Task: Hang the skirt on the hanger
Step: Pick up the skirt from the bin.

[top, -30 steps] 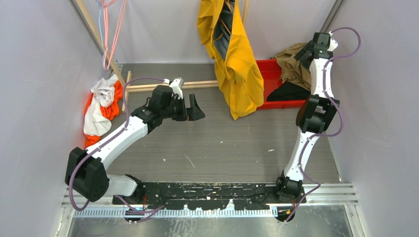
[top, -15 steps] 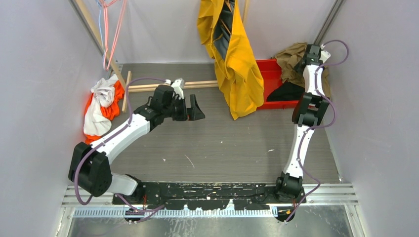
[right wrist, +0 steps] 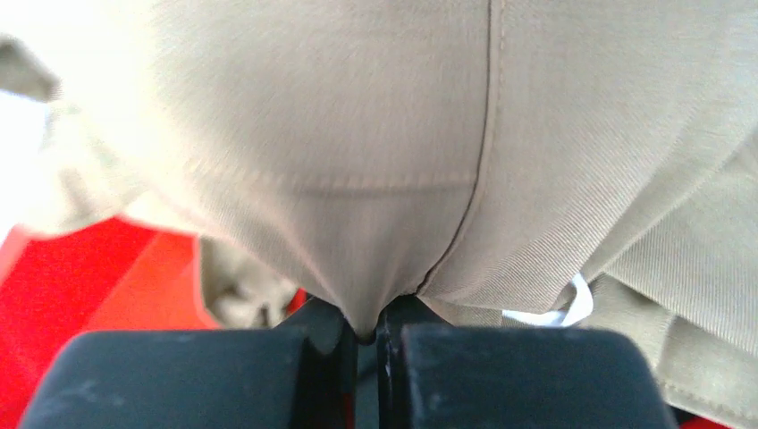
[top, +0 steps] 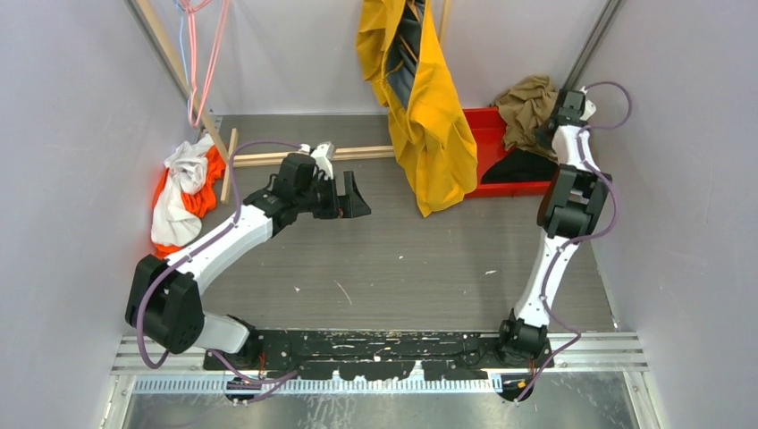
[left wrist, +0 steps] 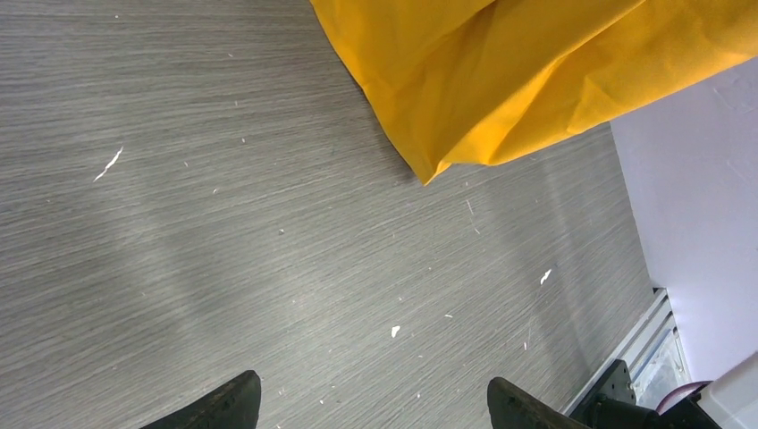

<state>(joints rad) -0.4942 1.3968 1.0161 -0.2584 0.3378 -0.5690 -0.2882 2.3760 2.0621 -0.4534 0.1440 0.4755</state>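
Note:
The tan skirt (top: 526, 105) lies bunched at the right end of a red bin (top: 487, 134). My right gripper (top: 547, 121) reaches down into it and is shut on a fold of the tan skirt (right wrist: 384, 179), which is pinched between the black fingers (right wrist: 206, 375). Thin pink and blue hangers (top: 198, 54) dangle at the back left. My left gripper (top: 353, 198) hovers open over mid-table, and its two dark fingertips (left wrist: 223, 407) stand wide apart over bare grey surface, holding nothing.
A yellow garment (top: 429, 116) hangs at the back centre, its lower corner (left wrist: 501, 71) just ahead of my left gripper. A black cloth (top: 518, 165) lies in the bin. An orange and white cloth (top: 183, 192) and wooden bars (top: 268, 157) lie at the left.
My right wrist has dropped from above the bin down onto the tan skirt and its jaws have shut on a fold. The left arm has barely moved.

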